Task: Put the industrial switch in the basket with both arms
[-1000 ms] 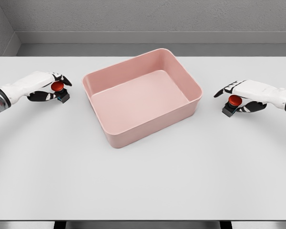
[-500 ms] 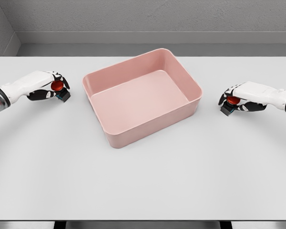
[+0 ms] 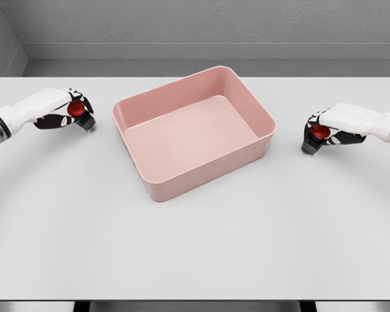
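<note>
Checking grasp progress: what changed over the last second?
Both hands closed on their switches: the left hand lifted its switch slightly up; the right hand wrapped its fingers over its switch. The pink basket stayed put and empty.

Two slim white forearms, smooth and glossy. Silver-grey metal cuff at each picture edge, ringed dark. Left hand (image 3: 70, 112) and right hand (image 3: 325, 127): white shells on the backs, black joints and black fingers underneath. No visible cables or markings.
</note>
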Controlling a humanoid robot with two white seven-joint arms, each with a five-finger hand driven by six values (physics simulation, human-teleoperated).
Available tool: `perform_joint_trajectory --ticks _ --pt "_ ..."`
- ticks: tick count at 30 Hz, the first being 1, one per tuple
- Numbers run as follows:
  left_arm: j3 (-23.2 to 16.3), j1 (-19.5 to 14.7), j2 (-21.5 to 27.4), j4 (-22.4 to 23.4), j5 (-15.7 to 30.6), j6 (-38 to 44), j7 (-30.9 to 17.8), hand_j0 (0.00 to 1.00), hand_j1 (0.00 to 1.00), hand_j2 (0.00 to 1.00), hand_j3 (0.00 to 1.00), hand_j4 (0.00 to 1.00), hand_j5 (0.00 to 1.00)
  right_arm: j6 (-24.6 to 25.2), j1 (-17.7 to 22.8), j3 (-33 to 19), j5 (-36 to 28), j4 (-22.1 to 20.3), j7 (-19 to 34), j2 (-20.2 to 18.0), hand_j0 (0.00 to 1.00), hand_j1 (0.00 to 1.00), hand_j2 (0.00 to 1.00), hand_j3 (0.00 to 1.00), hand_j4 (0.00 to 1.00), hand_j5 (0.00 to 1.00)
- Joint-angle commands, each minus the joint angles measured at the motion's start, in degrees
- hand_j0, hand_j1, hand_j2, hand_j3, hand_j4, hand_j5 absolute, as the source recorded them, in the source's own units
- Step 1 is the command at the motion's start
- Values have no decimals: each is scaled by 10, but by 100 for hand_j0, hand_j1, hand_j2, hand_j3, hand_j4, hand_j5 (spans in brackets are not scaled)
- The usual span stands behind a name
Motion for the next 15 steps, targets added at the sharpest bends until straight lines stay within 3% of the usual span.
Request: perform_joint_trajectory --ticks 1,15 --pt "1 0 2 -1 5 1 0 52 52 52 52 52 52 1 0 -5 -3 -6 6 -2 45 45 45 45 45 45" --pt "1 -35 2 3 6 1 0 52 52 52 52 52 52 1 -11 -20 -4 -15 11 -18 42 42 42 42 42 42"
